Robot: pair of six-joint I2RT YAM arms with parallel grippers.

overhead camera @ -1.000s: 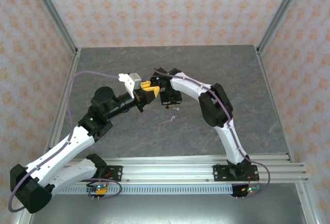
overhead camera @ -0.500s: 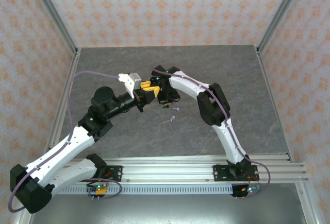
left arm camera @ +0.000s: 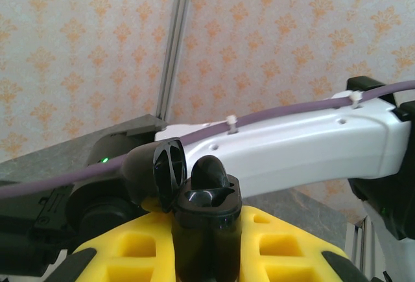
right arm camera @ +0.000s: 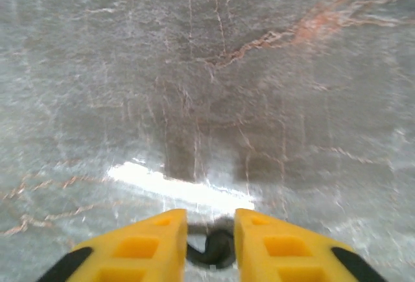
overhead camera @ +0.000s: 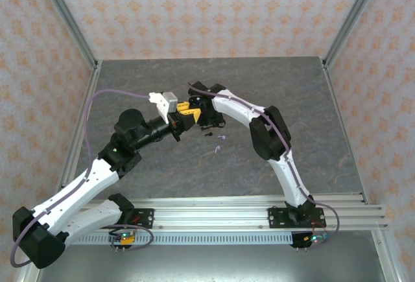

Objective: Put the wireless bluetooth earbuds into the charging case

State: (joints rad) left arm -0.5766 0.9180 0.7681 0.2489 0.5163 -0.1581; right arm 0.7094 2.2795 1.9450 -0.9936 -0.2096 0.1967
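Left gripper (left arm camera: 206, 246): yellow fingers (left arm camera: 130, 246) clamped on a black charging case (left arm camera: 206, 230), one finger on each side. The case stands upright with its top facing the wrist camera.

Case lid (left arm camera: 169, 168): hinged open and standing up on the left side of the case.

A rounded black body (left arm camera: 209, 173) rises from the case's top, directly behind the open wells. It looks like a black earbud, but its stem is hidden.

From above, the left gripper (overhead camera: 186, 115) holds the case clear of the table (overhead camera: 292, 100), and the right gripper (overhead camera: 206, 121) sits just to the right of the case.

Right gripper (right arm camera: 211, 223): fingertips a narrow gap apart and pointing down at the grey marbled table (right arm camera: 207, 68). A small curved black piece (right arm camera: 211, 249) lies low in the gap. I cannot tell whether it is gripped or merely lying between the fingers.

Behind the case, the right arm's white link (left arm camera: 285, 146) crosses from left to right, with a purple cable (left arm camera: 292, 110) tied along its top.

Two pale lilac earbuds (overhead camera: 220, 138) lie on the table, to the right of the case and nearer the arm bases, close to each other and apart from both grippers.
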